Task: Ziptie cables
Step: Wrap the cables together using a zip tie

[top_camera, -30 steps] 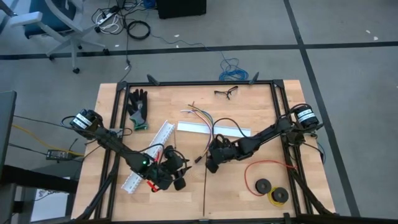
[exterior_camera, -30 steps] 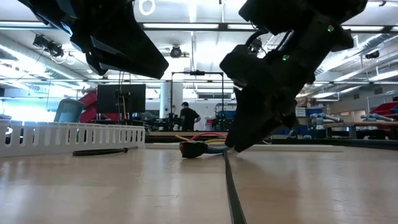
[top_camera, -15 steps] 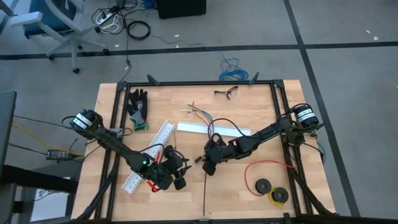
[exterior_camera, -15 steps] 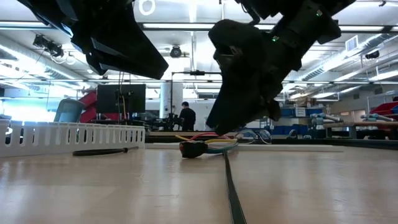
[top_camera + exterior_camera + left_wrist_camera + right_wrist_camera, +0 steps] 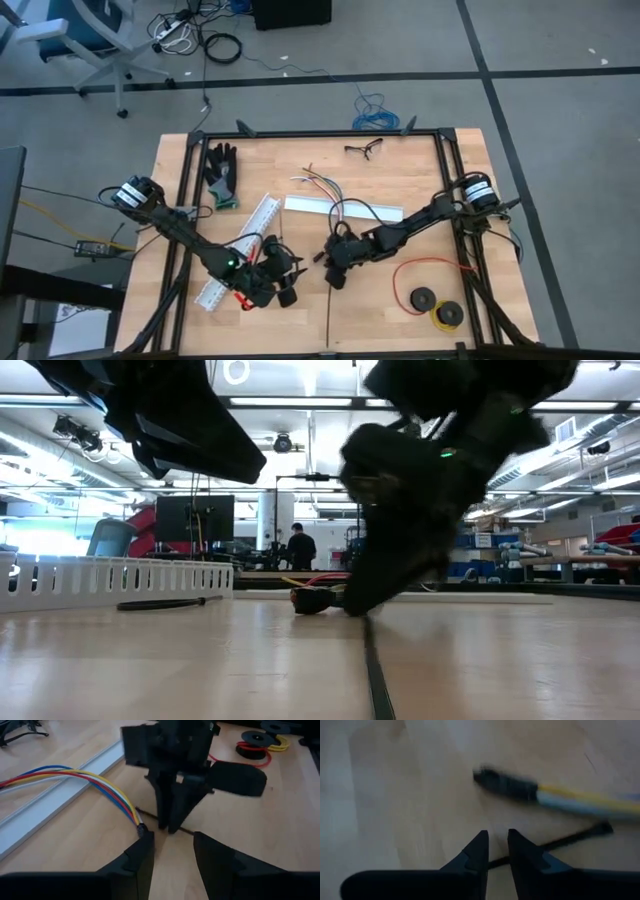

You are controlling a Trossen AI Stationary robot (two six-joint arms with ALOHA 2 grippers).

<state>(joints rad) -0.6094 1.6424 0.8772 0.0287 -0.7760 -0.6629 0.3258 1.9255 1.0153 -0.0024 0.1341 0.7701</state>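
The cables (image 5: pixel 322 190) lie on the wooden table, a loose bundle of coloured wires (image 5: pixel 75 774) ending in a small dark plug (image 5: pixel 504 782) that rests on the wood. A thin black zip tie (image 5: pixel 328 312) lies flat, running from beside the plug toward the near edge. My right gripper (image 5: pixel 335 272) points steeply down at the tie's far end, just right of the plug, with only a narrow gap between its fingers (image 5: pixel 495 842). My left gripper (image 5: pixel 172 852) hovers open left of the plug, nothing between its fingers. My right gripper comes from above, slanting from the table's right, its fingertips (image 5: pixel 481 840) down at the table over the zip tie's far end (image 5: pixel 492 863). The tie crosses behind the gap between the fingers. Whether they touch it, I cannot tell.
One white slotted channel (image 5: pixel 240 250) lies under my left arm, a plain white strip under the cables. A black glove (image 5: pixel 222 172) and glasses (image 5: pixel 365 150) lie at the far side. A red wire loop with black spools (image 5: pixel 430 290) sits at the near right. A black frame (image 5: pixel 320 134) rims the table.
My right gripper has moved toward the near edge, and sunk to the table at the zip tie's far end, rolling as it went. The cables and zip tie have stayed put.
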